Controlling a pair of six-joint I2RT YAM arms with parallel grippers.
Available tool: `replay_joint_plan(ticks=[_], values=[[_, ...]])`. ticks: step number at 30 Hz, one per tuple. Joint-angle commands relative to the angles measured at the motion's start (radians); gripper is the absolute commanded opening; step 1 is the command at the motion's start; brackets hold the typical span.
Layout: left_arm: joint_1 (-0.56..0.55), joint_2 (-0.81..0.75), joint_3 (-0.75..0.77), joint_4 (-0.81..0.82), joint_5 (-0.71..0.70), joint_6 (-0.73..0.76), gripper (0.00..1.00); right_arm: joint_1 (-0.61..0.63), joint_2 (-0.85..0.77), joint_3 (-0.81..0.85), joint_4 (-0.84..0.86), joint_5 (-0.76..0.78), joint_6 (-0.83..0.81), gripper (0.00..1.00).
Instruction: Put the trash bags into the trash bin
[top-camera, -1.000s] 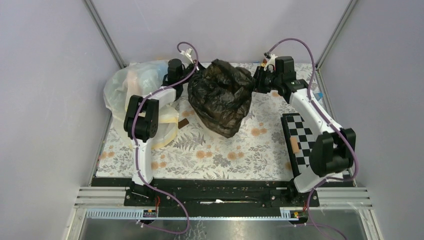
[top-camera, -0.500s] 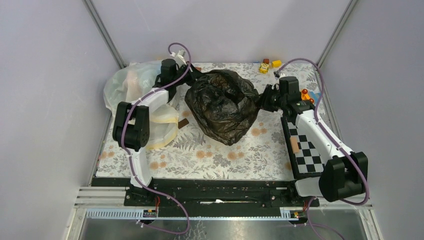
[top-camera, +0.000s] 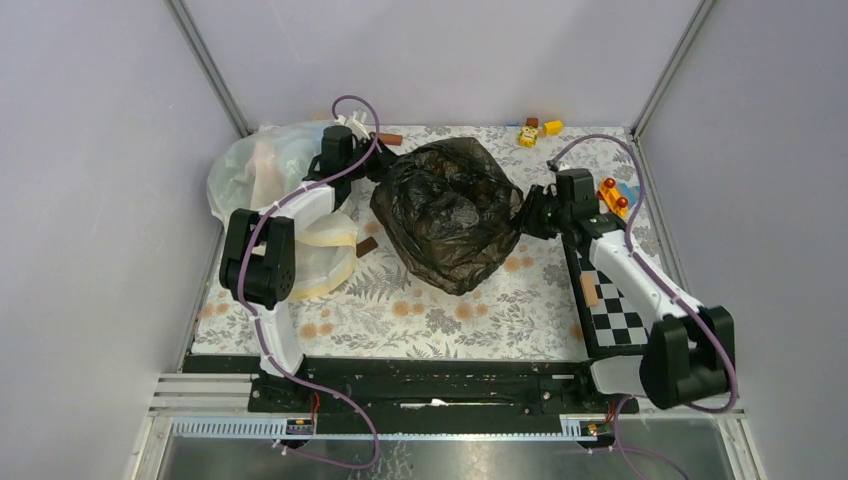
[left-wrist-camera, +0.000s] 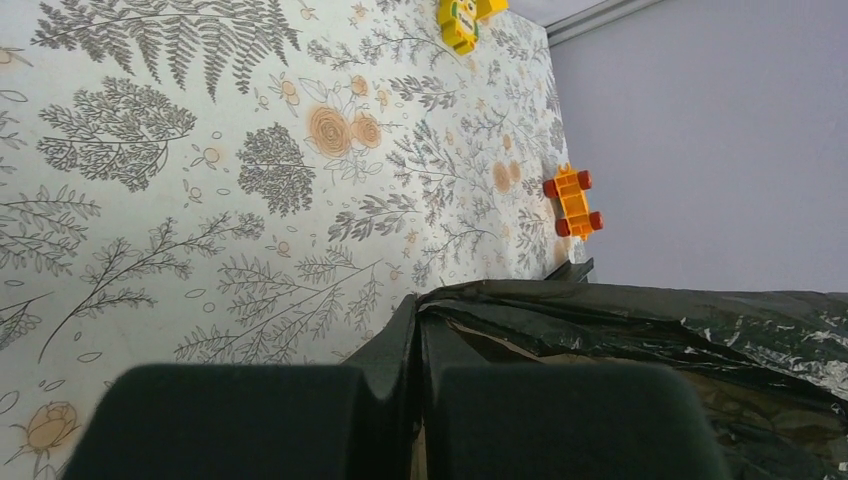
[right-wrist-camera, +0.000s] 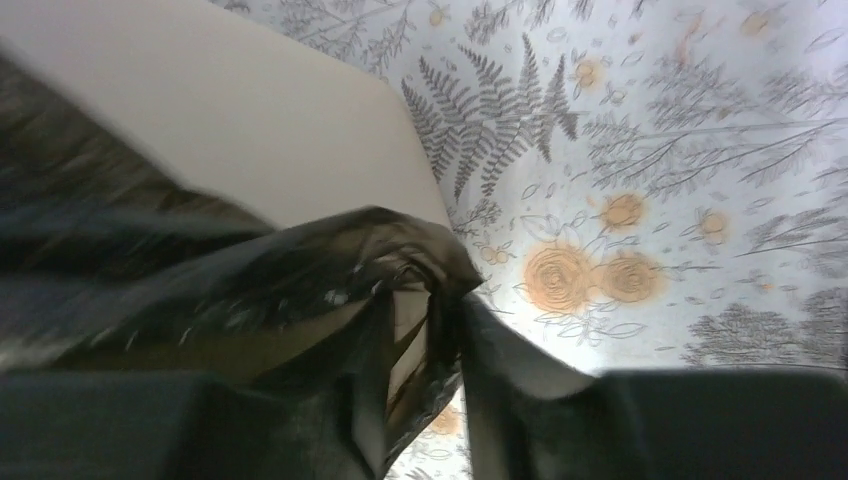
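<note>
You've lowered the bag (top-camera: 450, 215) over the bin (right-wrist-camera: 230, 130); left gripper (left-wrist-camera: 420, 385) pinches its 10 o'clock edge, right gripper (right-wrist-camera: 450, 400) is partly open at 3 o'clock.

Crinkled black bag (top-camera: 447, 212) draped over beige bin (right-wrist-camera: 250, 130)

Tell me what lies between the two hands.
The large black crinkled plastic bag fills the stretch between left hand and right hand, only the left shut on its film; the top view shows it.

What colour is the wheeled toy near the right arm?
The wheeled toy is orange with red wheels; the left wrist view shows it best.
</note>
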Motion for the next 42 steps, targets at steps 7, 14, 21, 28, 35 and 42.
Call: replay_joint_plan(ticks=[7, 14, 21, 28, 35, 42], values=[[0.004, -0.111, 0.129, -0.031, -0.069, 0.015, 0.0, 0.003, -0.221, 0.271, -0.129, 0.145, -0.205, 0.8], [0.004, -0.121, 0.14, -0.057, -0.091, 0.024, 0.0, 0.004, -0.153, 0.482, -0.23, 0.112, -0.249, 0.84], [0.004, -0.105, 0.15, -0.075, -0.081, 0.026, 0.0, 0.11, -0.124, 0.539, -0.238, 0.013, -0.424, 0.74], [0.003, -0.095, 0.161, -0.098, -0.089, 0.031, 0.0, 0.293, 0.031, 0.697, -0.313, 0.158, -0.628, 0.62], [0.003, -0.087, 0.178, -0.142, -0.102, 0.05, 0.0, 0.356, 0.105, 0.744, -0.333, 0.218, -0.729, 0.62], [0.002, -0.073, 0.192, -0.153, -0.099, 0.054, 0.0, 0.361, 0.185, 0.806, -0.386, 0.286, -0.742, 0.64]])
